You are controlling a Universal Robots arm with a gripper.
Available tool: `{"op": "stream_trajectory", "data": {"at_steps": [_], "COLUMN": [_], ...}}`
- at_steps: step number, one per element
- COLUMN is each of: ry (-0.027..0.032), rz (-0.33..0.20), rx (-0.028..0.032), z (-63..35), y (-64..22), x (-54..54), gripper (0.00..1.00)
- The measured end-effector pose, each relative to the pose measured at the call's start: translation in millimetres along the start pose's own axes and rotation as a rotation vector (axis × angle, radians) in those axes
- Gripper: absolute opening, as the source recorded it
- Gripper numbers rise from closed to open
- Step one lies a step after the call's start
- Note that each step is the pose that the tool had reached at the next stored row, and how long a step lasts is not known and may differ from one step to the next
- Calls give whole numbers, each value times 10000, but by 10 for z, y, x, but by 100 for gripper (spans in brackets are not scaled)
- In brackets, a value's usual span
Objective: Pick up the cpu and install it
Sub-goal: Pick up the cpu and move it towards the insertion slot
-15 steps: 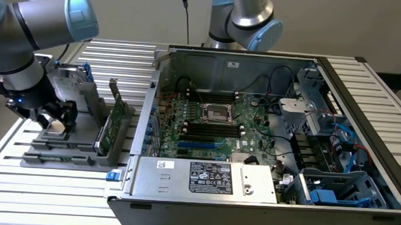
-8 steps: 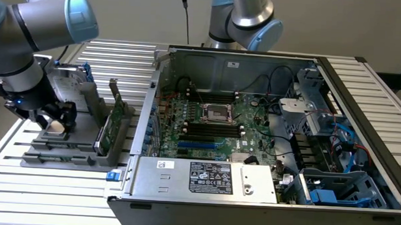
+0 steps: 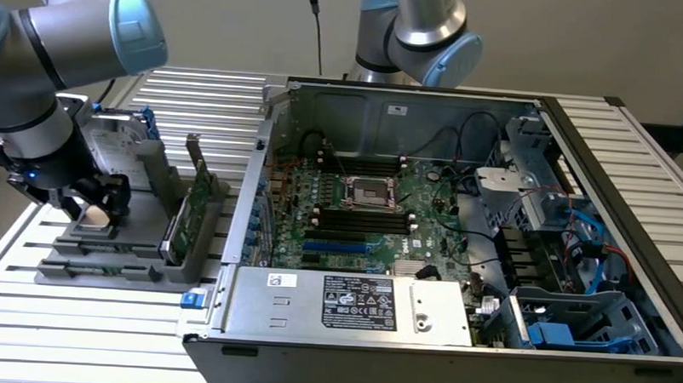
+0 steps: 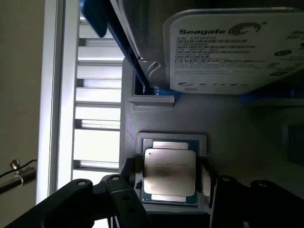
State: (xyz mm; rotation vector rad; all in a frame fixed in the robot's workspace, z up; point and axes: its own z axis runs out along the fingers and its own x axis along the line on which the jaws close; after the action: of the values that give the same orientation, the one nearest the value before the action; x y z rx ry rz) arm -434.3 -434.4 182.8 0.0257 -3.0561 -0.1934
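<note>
- Exterior view: we see a ribbed aluminium bench [image 3: 87, 319] carrying an open steel computer case [image 3: 412, 109]. Its green motherboard bears a square metal-framed socket [image 3: 370, 192].
- On that view's left, a matte grey moulded holder [image 3: 100, 268] sits beside the case.
- Wrist view: a silver, labelled hard drive [image 4: 228, 52] stands in the holder.
- The black tool [image 4: 171, 192] is spread wide, straddling the cpu [image 4: 169, 164] without clamping it.
- The cpu, flat, square and brushed-silver, lies in the holder's recess.

Seagate hard drive [image 4: 223, 52] sits in the grey holder [image 4: 247, 123] just past my tool [image 4: 168, 192], open PC case [image 3: 378, 108] well off to the side on the slatted desk [image 3: 87, 319].
</note>
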Motion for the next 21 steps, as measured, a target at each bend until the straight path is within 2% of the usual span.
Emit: {"op": "stream_trajectory", "data": {"at_steps": [3,8,21], "ry": [0,-2,-2], "rz": [-4,-8,-6], "rx": [-55,-93,-100], "z": [-1,-1,-5], "y": [-6,-10,-26], "x": [-4,-7,-28], "gripper": [64,64,64]}}
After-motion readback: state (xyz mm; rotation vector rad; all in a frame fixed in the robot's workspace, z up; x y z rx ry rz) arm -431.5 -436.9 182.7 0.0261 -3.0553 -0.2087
